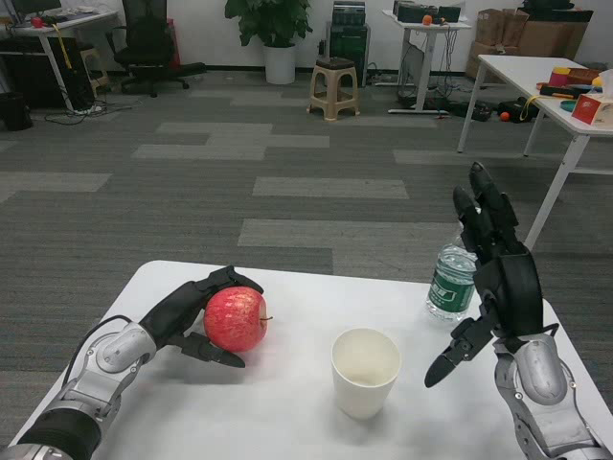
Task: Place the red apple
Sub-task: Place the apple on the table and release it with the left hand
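The red apple (235, 319) was located on the far left part of the white worktop (297, 422), and it appeared to rest on that surface. The left hand (196, 316) gripped the apple from its left side. One group of its fingers (235, 279) curved over the top of the fruit, and a lower finger extended along the near underside, so that the apple sat between them. The silver left forearm (101, 369) ran from the near left corner toward the hand.

A white paper cup (365, 371) stood upright just to the right of the apple, apart from it, with its mouth open and its interior pale.

The right hand (493, 287) was raised above the right side of the worktop and held nothing. Its fingers were close together and pointed up and away, while the thumb pointed down and left toward the cup without touching it. A clear plastic water bottle (450, 283) with a green label stood upright at the far right edge of the worktop, partly hidden behind the right hand; contact between the two could not be determined.

Beyond the worktop lay grey carpet with a beige stool (333, 88), a potted plant (273, 34) and a second white table (536, 81) at the far right.
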You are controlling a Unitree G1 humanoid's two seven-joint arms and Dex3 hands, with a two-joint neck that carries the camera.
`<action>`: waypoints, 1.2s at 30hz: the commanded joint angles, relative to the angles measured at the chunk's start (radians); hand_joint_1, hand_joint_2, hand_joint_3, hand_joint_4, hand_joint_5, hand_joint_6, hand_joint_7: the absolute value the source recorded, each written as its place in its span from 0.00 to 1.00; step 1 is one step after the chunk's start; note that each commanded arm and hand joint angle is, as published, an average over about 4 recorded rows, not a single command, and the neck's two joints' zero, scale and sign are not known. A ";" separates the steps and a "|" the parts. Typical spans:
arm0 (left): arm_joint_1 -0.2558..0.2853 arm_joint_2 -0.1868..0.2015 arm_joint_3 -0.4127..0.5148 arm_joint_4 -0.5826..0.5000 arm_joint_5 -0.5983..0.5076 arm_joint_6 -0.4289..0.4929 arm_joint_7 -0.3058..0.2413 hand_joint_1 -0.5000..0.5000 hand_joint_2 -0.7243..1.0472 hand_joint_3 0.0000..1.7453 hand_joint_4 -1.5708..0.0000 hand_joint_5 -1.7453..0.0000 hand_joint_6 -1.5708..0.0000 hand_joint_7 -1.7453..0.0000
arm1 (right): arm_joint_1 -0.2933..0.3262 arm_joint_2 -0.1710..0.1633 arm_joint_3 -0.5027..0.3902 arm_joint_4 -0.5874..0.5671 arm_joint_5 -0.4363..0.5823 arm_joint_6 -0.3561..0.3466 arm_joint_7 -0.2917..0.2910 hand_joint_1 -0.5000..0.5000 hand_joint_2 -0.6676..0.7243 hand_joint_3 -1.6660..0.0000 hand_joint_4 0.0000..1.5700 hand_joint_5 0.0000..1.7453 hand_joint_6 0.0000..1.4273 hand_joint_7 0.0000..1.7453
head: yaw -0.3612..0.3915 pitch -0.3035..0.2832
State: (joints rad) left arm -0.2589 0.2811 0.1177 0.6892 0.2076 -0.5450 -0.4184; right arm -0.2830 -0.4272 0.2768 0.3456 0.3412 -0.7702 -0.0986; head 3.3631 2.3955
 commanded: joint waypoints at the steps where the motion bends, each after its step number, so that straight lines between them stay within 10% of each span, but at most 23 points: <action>1: 0.043 0.006 -0.015 0.043 0.063 0.062 -0.034 0.06 1.00 0.19 1.00 0.00 0.45 0.54 | -0.025 0.004 0.004 0.004 0.009 0.002 -0.001 0.62 0.99 1.00 0.00 0.00 0.00 0.04 | 0.000 0.000; 14: 0.043 0.023 -0.011 0.035 0.149 0.085 -0.050 0.02 1.00 0.05 1.00 0.18 0.57 0.69 | -0.025 0.002 0.005 0.004 0.009 0.002 -0.001 0.64 1.00 1.00 0.00 0.00 0.00 0.04 | 0.004 0.002; 22: 0.053 0.044 -0.028 0.012 0.187 0.111 -0.051 0.00 1.00 0.00 1.00 0.16 0.81 0.76 | -0.025 -0.002 0.012 0.003 0.011 0.002 -0.001 0.65 0.99 1.00 0.00 0.00 0.00 0.04 | 0.007 0.001; 36: 0.073 0.124 -0.079 -0.084 0.181 0.199 -0.070 0.02 0.93 0.00 1.00 0.18 0.93 0.84 | -0.023 -0.007 0.019 0.000 0.015 0.001 -0.001 0.62 1.00 1.00 0.00 0.00 0.00 0.04 | 0.041 0.000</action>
State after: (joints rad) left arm -0.2601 0.3818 0.0636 0.5662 0.3384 -0.4261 -0.4412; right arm -0.2835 -0.4280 0.2940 0.3476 0.3481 -0.7702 -0.0985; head 3.4005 2.3965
